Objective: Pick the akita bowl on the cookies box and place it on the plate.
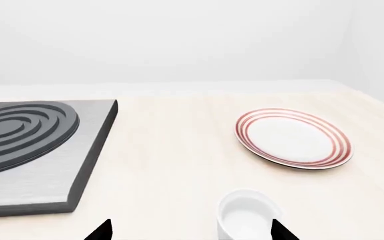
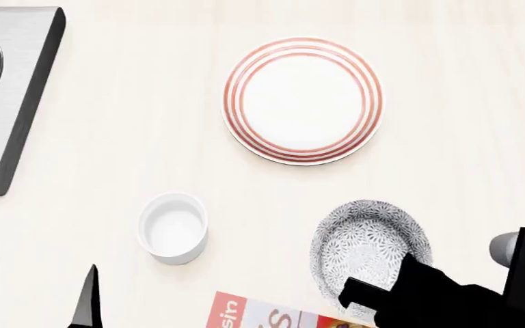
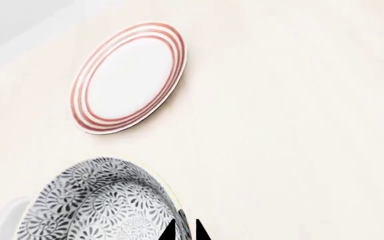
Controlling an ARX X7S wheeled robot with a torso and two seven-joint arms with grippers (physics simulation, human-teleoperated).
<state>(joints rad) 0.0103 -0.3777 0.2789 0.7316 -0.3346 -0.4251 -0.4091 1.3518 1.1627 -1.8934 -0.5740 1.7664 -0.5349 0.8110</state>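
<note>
Patterned akita bowl [image 2: 368,247]: rim pinched by right gripper [image 3: 185,231]
Plate [image 2: 303,100]: apart from bowl
Left gripper [image 2: 35,294]: fingers spread, holding nothing

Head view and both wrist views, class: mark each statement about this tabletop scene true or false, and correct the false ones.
1. The plate has nothing on it. True.
2. The right gripper pinches the akita bowl at its rim. True.
3. The white cup stands on the plate. False: it stands on the table, apart from the plate.
4. The left gripper holds the cup. False: it is open, holding nothing.
5. The stove is red. False: grey.
</note>
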